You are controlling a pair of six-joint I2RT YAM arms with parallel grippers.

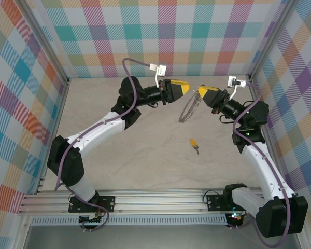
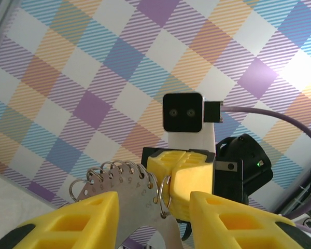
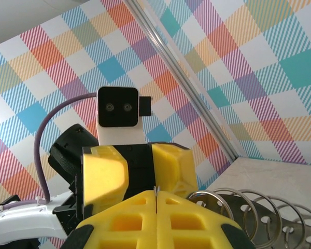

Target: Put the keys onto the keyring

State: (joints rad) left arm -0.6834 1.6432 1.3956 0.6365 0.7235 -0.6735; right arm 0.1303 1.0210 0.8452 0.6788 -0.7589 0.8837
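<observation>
The keyring (image 1: 188,110) hangs in the air between the two grippers, a silvery crescent plate with numbered holes, fringed with small wire loops (image 2: 119,192). My right gripper (image 1: 206,94) is shut on one end loop of it; a thin wire shows pinched between its closed yellow fingers (image 3: 155,199). The rest of the ring (image 3: 259,215) trails off toward the near rail. My left gripper (image 1: 182,87) faces it from the left, open, its fingers (image 2: 88,218) standing short of the plate without touching it. The tiny key (image 1: 194,146), yellow-orange head and dark blade, lies on the table below.
Checked walls close in the beige table (image 1: 145,155) on three sides, with metal posts in the back corners. Both arms reach in from the near rail (image 1: 145,199). The right gripper's yellow fingers (image 2: 189,176) sit directly opposite the left wrist camera.
</observation>
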